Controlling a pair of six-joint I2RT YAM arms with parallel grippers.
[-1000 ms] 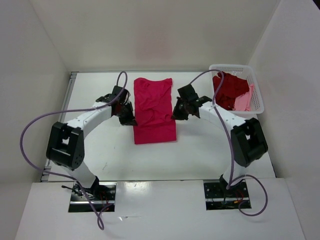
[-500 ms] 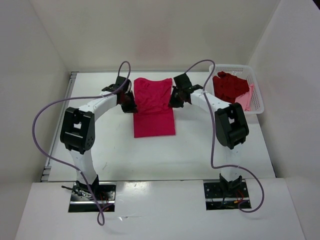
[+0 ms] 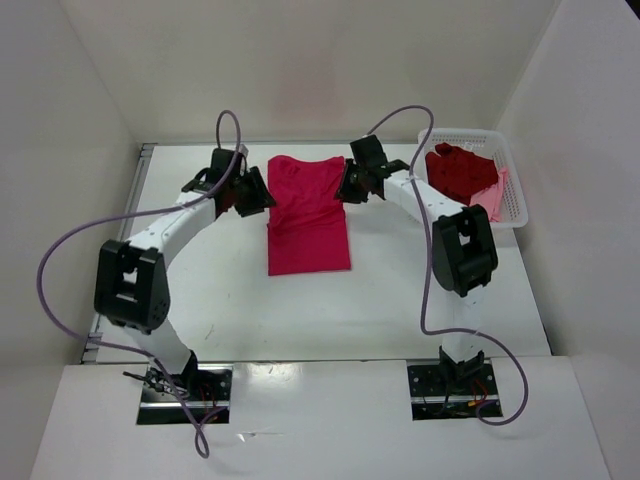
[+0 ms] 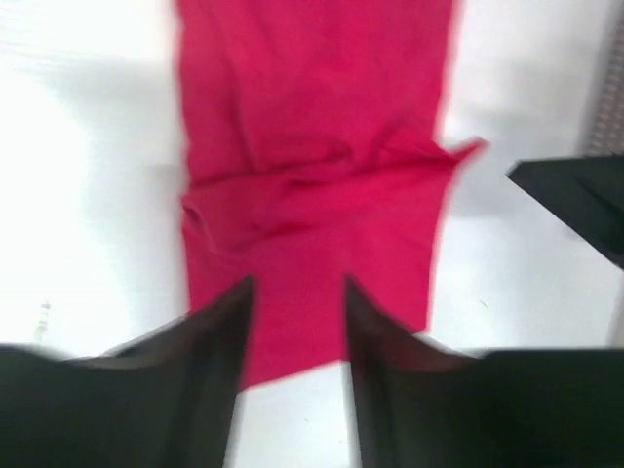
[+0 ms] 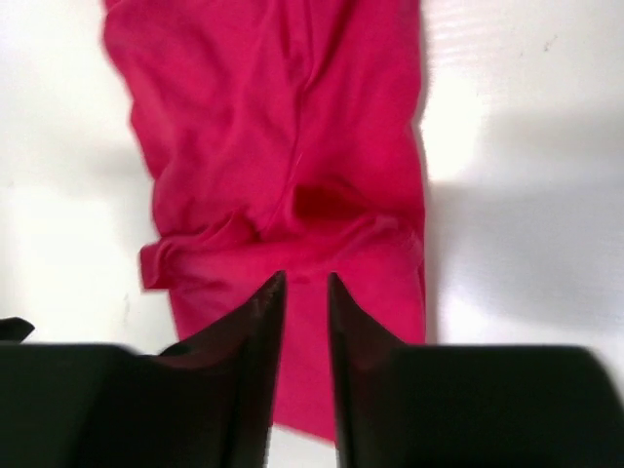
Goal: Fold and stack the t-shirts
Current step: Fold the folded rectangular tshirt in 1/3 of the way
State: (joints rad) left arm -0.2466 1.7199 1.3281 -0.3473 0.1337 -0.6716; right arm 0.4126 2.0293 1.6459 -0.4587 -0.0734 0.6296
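Note:
The crimson-magenta t-shirt (image 3: 308, 215) lies flat mid-table as a long narrow strip, wrinkled across its middle. It also fills the left wrist view (image 4: 312, 166) and the right wrist view (image 5: 283, 146). My left gripper (image 3: 252, 192) hovers at the shirt's left edge near the far end, open and empty (image 4: 297, 292). My right gripper (image 3: 348, 188) hovers at the right edge opposite, its fingers a narrow gap apart and holding nothing (image 5: 305, 283). The darker red t-shirt (image 3: 458, 172) and the light pink t-shirt (image 3: 495, 200) lie bunched in the basket.
The white perforated basket (image 3: 460, 133) stands at the table's far right corner. White walls close in the table at the back and both sides. The right arm's dark tip shows at the right edge of the left wrist view (image 4: 575, 200).
Both grippers have moved from the shirt's middle toward its far end. The left gripper has risen slightly. The shirt's near edge has slid toward its far end.

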